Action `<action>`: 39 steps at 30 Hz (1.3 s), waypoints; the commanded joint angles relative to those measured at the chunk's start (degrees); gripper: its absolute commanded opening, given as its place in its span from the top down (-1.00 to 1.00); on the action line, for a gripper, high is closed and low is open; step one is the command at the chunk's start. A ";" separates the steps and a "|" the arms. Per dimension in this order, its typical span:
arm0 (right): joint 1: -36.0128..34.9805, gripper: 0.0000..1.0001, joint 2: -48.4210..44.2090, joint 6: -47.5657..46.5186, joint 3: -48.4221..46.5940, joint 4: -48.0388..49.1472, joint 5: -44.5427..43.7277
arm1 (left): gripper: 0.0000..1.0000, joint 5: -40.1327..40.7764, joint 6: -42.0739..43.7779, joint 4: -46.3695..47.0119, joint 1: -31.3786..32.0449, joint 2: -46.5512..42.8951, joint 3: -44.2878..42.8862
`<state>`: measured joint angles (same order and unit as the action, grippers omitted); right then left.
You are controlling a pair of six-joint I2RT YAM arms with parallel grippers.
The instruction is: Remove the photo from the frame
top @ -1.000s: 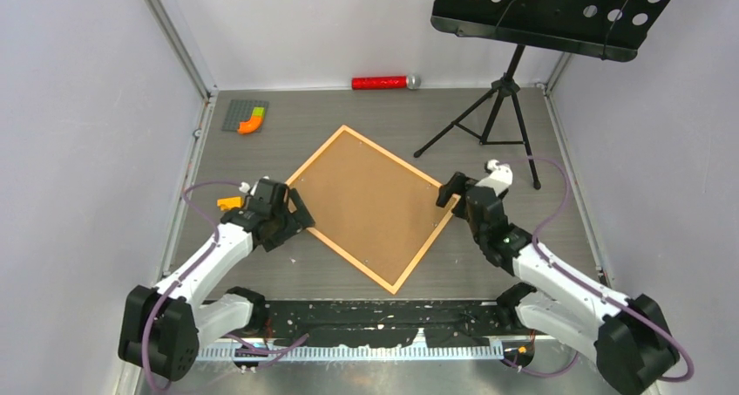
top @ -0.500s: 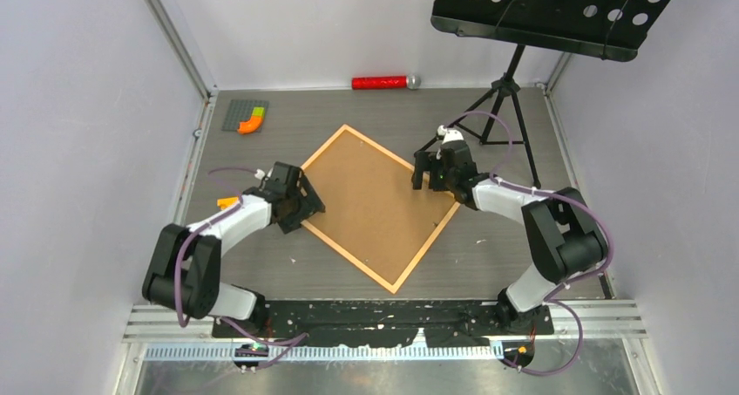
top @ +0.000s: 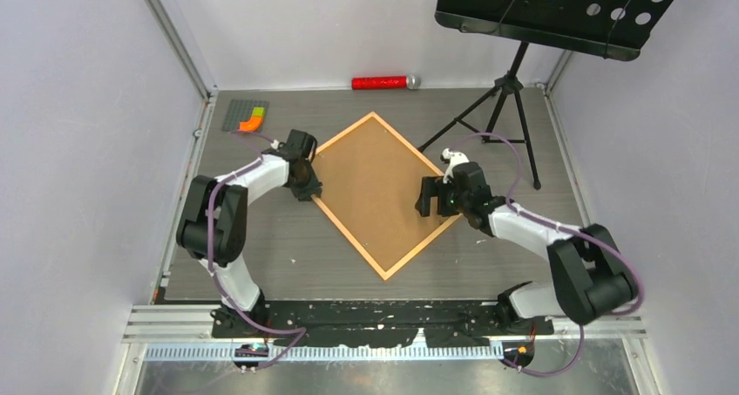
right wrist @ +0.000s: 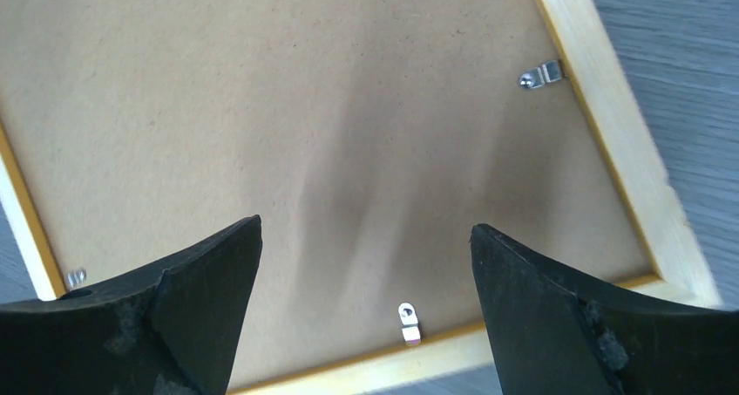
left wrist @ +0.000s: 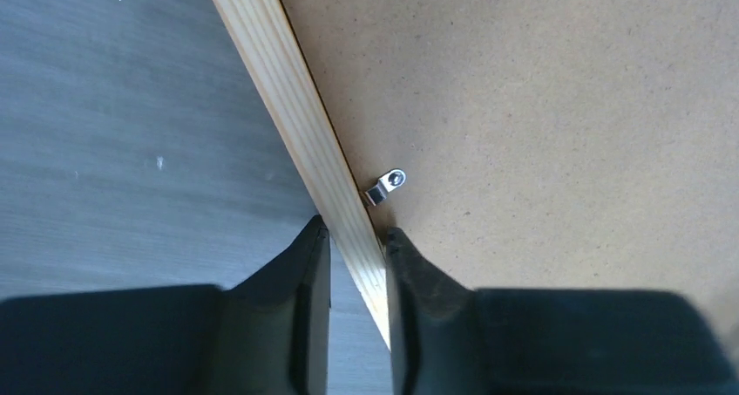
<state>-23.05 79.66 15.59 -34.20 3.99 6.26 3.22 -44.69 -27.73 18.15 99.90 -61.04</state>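
Grey tabletop (top: 261,247), pale walls (top: 87,107); left gripper (left wrist: 355,231) tight on the frame (left wrist: 284,90), right gripper (right wrist: 365,227) wide.

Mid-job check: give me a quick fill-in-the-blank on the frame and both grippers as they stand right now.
1. The frame lies face ___, with its backing board up.
2. The left gripper is shut on the ___'s wooden rail.
3. The right gripper hovers over the backing board with its jaws ___.
4. The music stand stands at the table's far ___ corner.
Missing words: down; frame; open; right.
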 commanded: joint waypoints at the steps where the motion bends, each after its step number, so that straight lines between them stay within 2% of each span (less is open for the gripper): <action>1: -0.11 -0.95 -9.13 -1.58 -0.42 -3.56 -6.44 | 0.67 2.42 7.50 -1.41 -0.22 4.41 -7.46; 3: -0.03 -0.98 -11.39 -1.91 -0.32 -3.62 -11.31 | 0.81 3.48 9.89 -2.21 -0.34 5.76 -9.05; 5: 0.53 -0.94 -11.17 -2.62 -0.89 -3.63 -15.90 | 0.96 2.89 12.50 -1.89 -0.71 7.07 -10.23; 9: 4.24 -0.93 -3.95 -2.57 -4.02 -1.36 -17.19 | 1.00 -1.05 15.96 -1.91 -2.13 9.06 -12.68; 13: 6.77 -1.00 6.01 -2.12 -11.69 -1.93 -11.65 | 1.00 -1.35 18.35 -1.99 -2.51 8.28 -11.89; 16: 6.85 -0.88 8.78 -0.13 -10.81 -0.25 -3.42 | 1.00 -1.06 19.76 -2.33 -2.51 7.77 -11.69; 21: 5.41 -0.80 6.74 1.25 -4.20 3.17 5.07 | 1.00 -5.98 22.94 -1.80 -2.57 8.63 -13.13; 28: 0.06 -0.71 0.99 2.37 4.44 1.26 9.67 | 1.00 -6.67 23.84 -0.79 -2.60 7.52 -12.24; 32: -9.25 -0.72 -5.40 3.03 7.45 -5.26 6.05 | 0.97 -6.92 23.21 0.12 -2.60 6.42 -10.43; 39: -11.57 -0.80 -12.91 4.47 6.64 -13.51 -14.55 | 0.98 -7.60 21.97 1.13 -2.59 5.20 -7.24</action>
<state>-34.30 69.58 18.17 -26.33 -3.64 2.28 0.23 -23.11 -27.14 14.26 107.11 -70.72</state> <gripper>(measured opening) 0.889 0.153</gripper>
